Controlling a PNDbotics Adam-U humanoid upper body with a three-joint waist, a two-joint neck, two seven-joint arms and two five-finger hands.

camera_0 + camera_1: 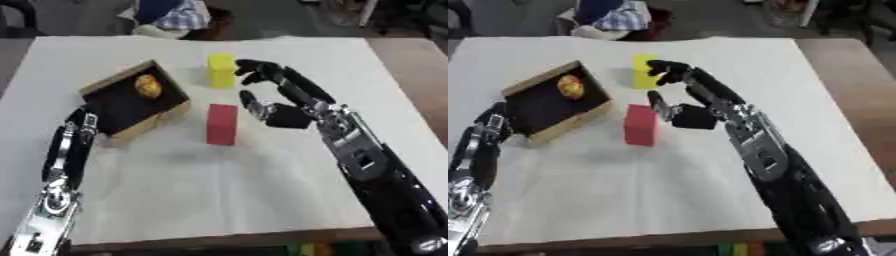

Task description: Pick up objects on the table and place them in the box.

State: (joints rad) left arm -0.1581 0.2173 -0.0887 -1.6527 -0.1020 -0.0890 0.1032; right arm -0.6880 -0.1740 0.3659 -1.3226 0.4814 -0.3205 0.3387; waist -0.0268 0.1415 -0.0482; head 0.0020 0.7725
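Red block [222,124]: tall rectangular, matte, standing upright mid-table [219,200], just right of the box [133,102]. Yellow block [221,70]: similar shape, upright, beyond the red one. Box: tan walls, dark inside, holds a round yellow-orange object [148,85] in its far corner. Right hand [278,100] spread, fingers loosely curved, beside the yellow block, holding nothing. Left hand [77,131] at the box's near-left corner, fingers bent.
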